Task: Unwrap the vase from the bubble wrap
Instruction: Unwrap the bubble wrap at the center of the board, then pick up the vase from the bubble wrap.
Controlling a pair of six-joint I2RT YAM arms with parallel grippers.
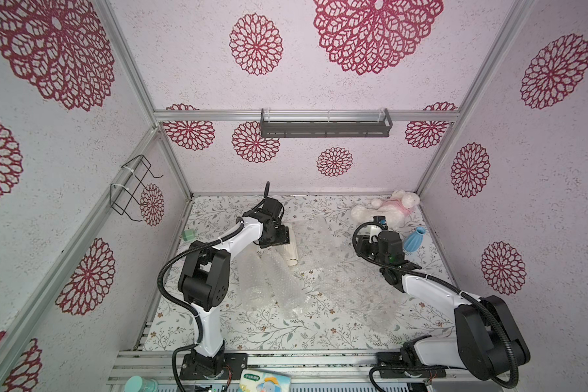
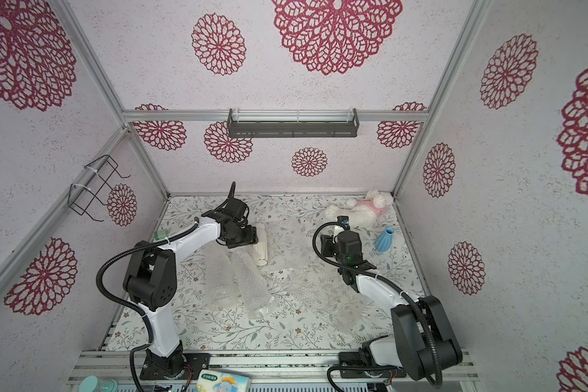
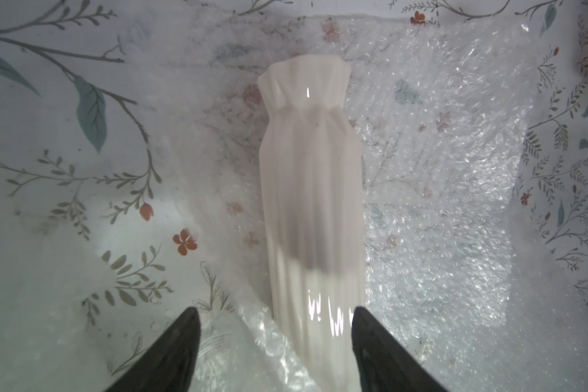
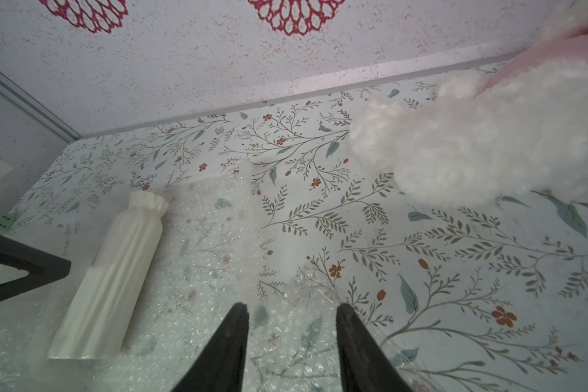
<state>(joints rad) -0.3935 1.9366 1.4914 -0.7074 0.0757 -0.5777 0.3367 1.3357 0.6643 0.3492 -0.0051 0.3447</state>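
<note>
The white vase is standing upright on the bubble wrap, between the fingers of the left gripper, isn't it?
No. The white vase is lying on its side, not standing upright. The right wrist view shows it flat on the bubble wrap, and it is below the fingers of the left gripper.

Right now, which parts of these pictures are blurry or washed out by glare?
Left wrist view: glare streaks on the vase near its base, a dark shadow across its middle, glints sparkling on the bubble wrap; right wrist view: the toy looks soft and out of focus, close to the lens; both top views: evenly lit, fairly sharp.
</note>
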